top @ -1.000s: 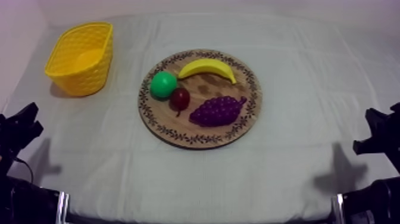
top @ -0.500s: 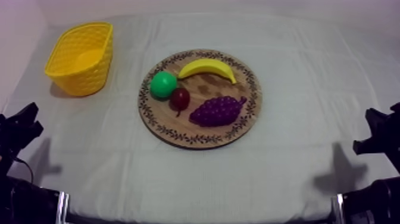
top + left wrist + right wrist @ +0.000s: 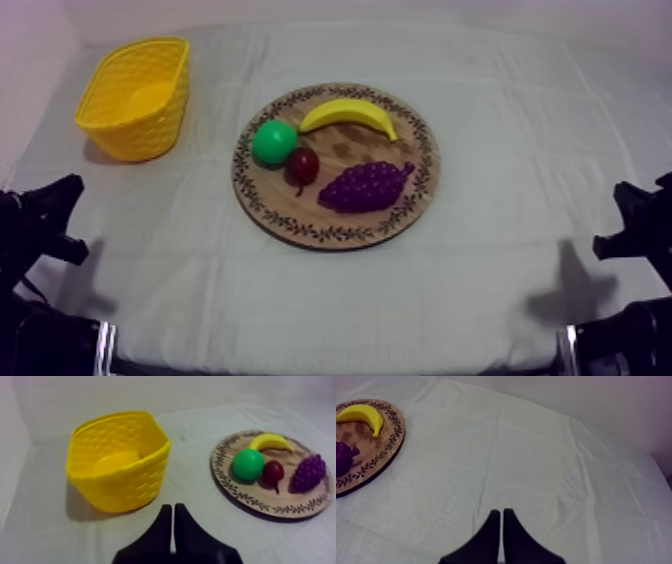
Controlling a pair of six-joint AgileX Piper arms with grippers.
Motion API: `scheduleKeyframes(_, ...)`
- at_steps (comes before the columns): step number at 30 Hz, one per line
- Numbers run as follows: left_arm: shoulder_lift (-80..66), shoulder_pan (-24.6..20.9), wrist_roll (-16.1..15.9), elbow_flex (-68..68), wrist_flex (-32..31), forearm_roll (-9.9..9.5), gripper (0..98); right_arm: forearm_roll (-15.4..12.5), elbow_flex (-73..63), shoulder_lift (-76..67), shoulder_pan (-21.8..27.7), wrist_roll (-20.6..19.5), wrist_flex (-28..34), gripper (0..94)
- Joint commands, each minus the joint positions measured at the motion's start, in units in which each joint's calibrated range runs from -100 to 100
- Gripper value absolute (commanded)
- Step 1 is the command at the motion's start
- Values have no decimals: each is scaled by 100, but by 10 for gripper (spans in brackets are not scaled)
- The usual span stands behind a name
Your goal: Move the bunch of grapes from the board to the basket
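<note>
Item 1, bunch of grapes (image 3: 366,186): purple, lying flat on the wooden board (image 3: 330,236) in its near right part, just beside the small red fruit (image 3: 303,164) and apart from the banana (image 3: 348,113) and the green round fruit (image 3: 274,141); not yet lifted. Item 2, yellow basket (image 3: 140,135): upright on the tabletop (image 3: 500,120) at the far left, well apart from the board, mouth open upward, so presumably ready to receive the grapes. Item 3, left hand (image 3: 173,507): fingers pressed together in a narrow wedge, gripping nothing, raised near the basket. Item 4, right hand (image 3: 498,511): likewise closed and empty, over bare tabletop beside the board. Markings: no brand, label or legible writing on any item; the board's rim carries only a leaf pattern.
</note>
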Motion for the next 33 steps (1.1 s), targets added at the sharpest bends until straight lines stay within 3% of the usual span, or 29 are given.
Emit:
scheduleKeyframes(1, 146, 245, -345, -203, -12, 90, 0, -2, -4, 0, 0, 0, 0, 3)
scheduleKeyframes(8, 1021, 654, -463, -1448, 177, 404, 0, -2, -4, 0, 0, 0, 0, 3)
scheduleKeyframes(17, 2520, 1262, -297, -3211, 1001, 510, 0, -2, -4, 0, 0, 0, 0, 3)
scheduleKeyframes(33, 5644, 1614, -60, -7164, 3836, 472, 0, -2, -4, 0, 0, 0, 0, 3)
